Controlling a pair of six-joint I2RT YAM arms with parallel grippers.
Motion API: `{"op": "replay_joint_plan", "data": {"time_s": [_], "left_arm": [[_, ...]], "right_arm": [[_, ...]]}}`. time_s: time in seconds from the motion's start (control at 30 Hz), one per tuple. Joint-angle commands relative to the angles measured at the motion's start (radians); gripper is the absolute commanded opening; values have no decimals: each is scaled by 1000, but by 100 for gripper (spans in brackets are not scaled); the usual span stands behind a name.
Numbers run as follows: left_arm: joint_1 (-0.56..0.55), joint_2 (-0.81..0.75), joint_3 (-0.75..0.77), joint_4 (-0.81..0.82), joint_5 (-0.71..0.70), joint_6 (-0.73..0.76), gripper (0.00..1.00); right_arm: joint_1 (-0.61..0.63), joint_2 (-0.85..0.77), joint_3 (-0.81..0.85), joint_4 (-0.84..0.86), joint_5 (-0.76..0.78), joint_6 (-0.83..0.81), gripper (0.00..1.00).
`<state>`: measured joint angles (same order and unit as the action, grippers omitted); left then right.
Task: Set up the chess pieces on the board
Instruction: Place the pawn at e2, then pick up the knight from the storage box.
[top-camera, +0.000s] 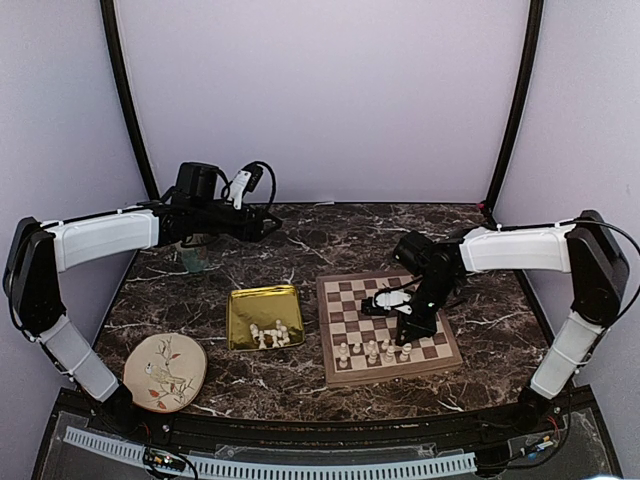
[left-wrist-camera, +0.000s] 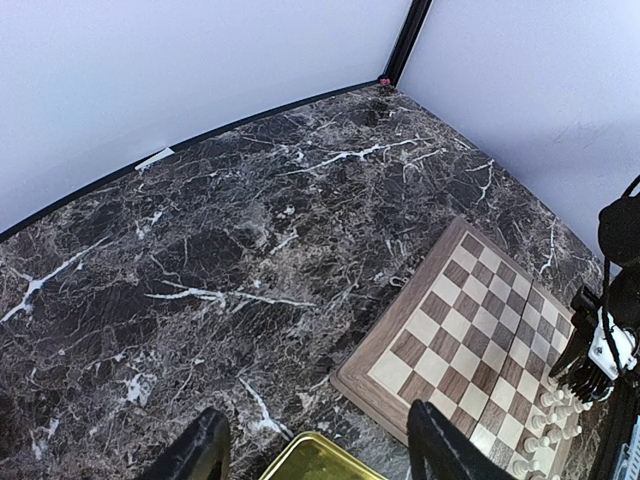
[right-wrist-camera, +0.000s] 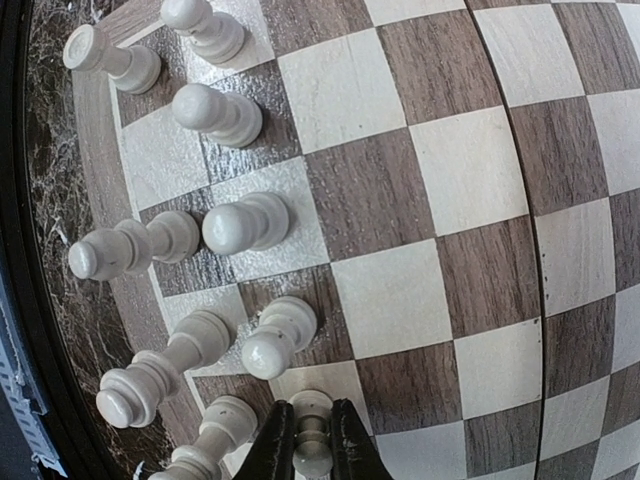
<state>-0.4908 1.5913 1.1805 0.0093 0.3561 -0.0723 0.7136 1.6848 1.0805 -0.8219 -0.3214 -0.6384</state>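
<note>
The wooden board (top-camera: 327, 335) lies right of centre, and also shows in the left wrist view (left-wrist-camera: 470, 330) and the right wrist view (right-wrist-camera: 430, 180). Several cream chess pieces (top-camera: 375, 351) stand along its near rows, seen close up in the right wrist view (right-wrist-camera: 245, 222). Several more pieces (top-camera: 270, 334) lie in the gold tray (top-camera: 238, 312). My right gripper (right-wrist-camera: 312, 450) is shut on a pawn (right-wrist-camera: 313, 415) whose base rests on a light square in the second row. From above, the right gripper (top-camera: 407, 335) points down at the board. My left gripper (left-wrist-camera: 322, 448) is open and empty, high above the table at the back left (top-camera: 275, 222).
The round plate with a bird drawing (top-camera: 165, 372) sits at the near left. A pale glass object (top-camera: 195, 255) stands under the left arm. The gold tray's corner (left-wrist-camera: 310, 462) shows between the left fingers. Dark marble table, lilac walls around.
</note>
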Motion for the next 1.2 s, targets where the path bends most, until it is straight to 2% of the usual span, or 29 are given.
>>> {"op": "replay_joint_plan", "data": {"time_s": [0.0, 0.13, 0.33, 0.6, 0.77, 0.87, 0.97, 1.17], "left_arm": [[1, 0, 11, -3, 14, 0, 62], [0, 2, 11, -3, 18, -3, 62], [0, 5, 11, -2, 21, -4, 62], [0, 10, 11, -3, 17, -2, 62], [1, 24, 14, -21, 3, 18, 60], [-4, 45, 41, -96, -10, 33, 57], [-33, 76, 131, -249, -63, 58, 54], [-94, 97, 171, -521, -111, 35, 51]], "right_arm": [[9, 9, 10, 5, -19, -5, 13], [9, 10, 11, 10, -18, 0, 15], [10, 1, 11, 22, -21, 12, 27], [0, -10, 54, -14, -62, 23, 28], [-54, -44, 103, -68, -141, 15, 29], [-102, -82, 107, -85, -181, 13, 30], [-150, -150, 92, -74, -193, 23, 30], [-268, -314, -102, 131, -122, 97, 31]]}}
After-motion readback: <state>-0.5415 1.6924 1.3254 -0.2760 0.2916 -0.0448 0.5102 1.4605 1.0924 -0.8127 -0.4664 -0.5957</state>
